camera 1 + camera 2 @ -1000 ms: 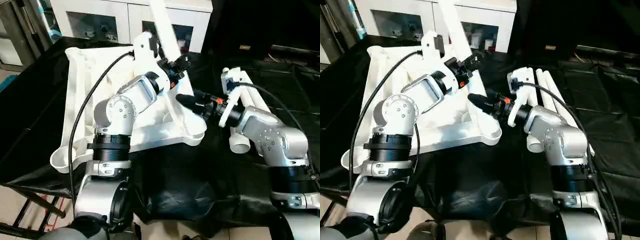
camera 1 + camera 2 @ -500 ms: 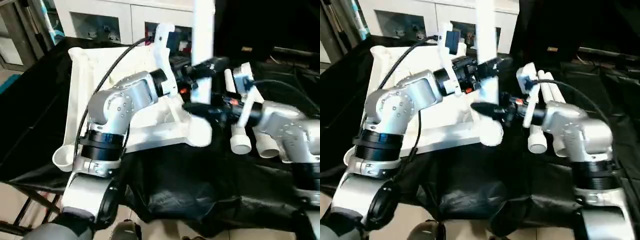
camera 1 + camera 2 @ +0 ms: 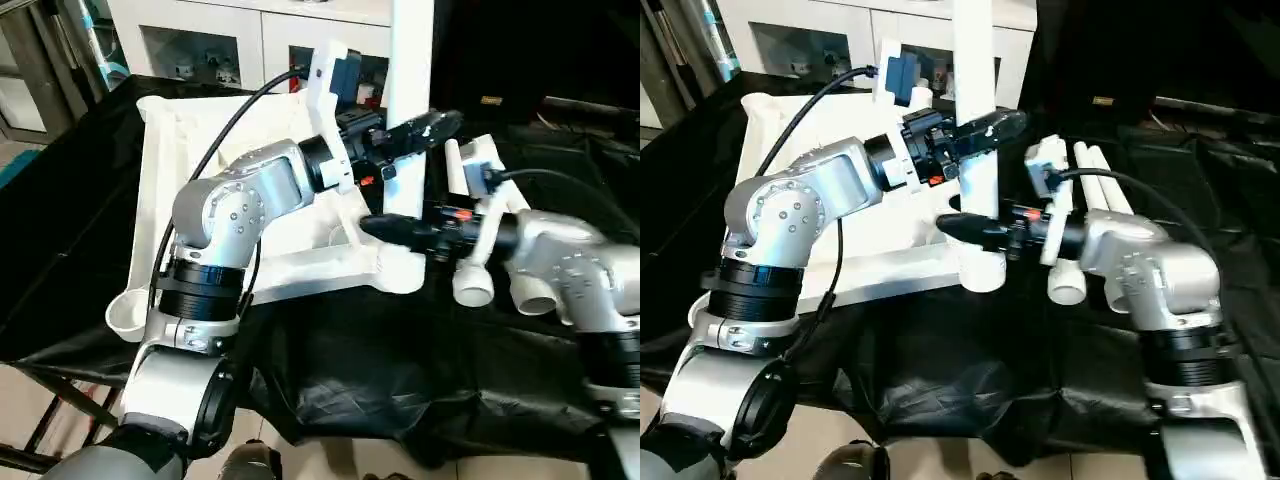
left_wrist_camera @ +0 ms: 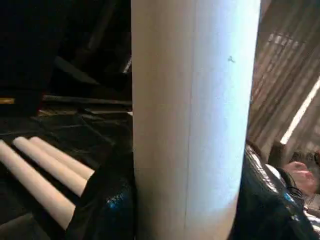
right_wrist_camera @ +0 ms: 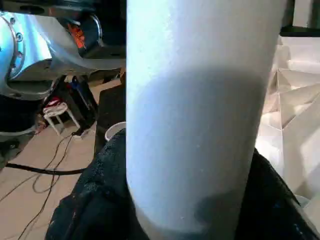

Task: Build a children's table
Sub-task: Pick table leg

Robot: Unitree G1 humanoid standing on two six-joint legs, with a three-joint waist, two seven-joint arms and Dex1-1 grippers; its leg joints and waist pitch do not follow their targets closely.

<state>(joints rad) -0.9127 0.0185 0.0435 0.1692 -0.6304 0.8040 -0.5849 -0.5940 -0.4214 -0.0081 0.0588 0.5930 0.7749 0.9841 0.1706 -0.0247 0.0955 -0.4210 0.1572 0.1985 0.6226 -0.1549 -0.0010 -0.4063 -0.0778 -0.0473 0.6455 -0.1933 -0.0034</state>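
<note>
The white tabletop (image 3: 160, 170) lies underside up on the black cloth. One white leg (image 3: 410, 60) stands upright with its lower end at the tabletop's near right corner socket (image 3: 400, 268). My left gripper (image 3: 412, 132) is shut on the leg partway up. Lower down, my right gripper (image 3: 385, 228) is shut on the same leg just above the socket. In the left wrist view the leg (image 4: 195, 115) sits between the black fingers (image 4: 105, 205). The right wrist view shows the leg (image 5: 200, 100) hugged by the fingers (image 5: 100, 200) on both sides.
Three spare legs (image 3: 472, 283) lie side by side on the black-draped work table (image 3: 400, 370), right of the tabletop and under my right forearm. A white cabinet with glass doors (image 3: 220, 45) stands behind. The table's front edge drops to the floor (image 3: 30, 400) at near left.
The leg has swung from a tilt to upright over the near right corner socket. My right gripper has stayed closed round its lower part.
</note>
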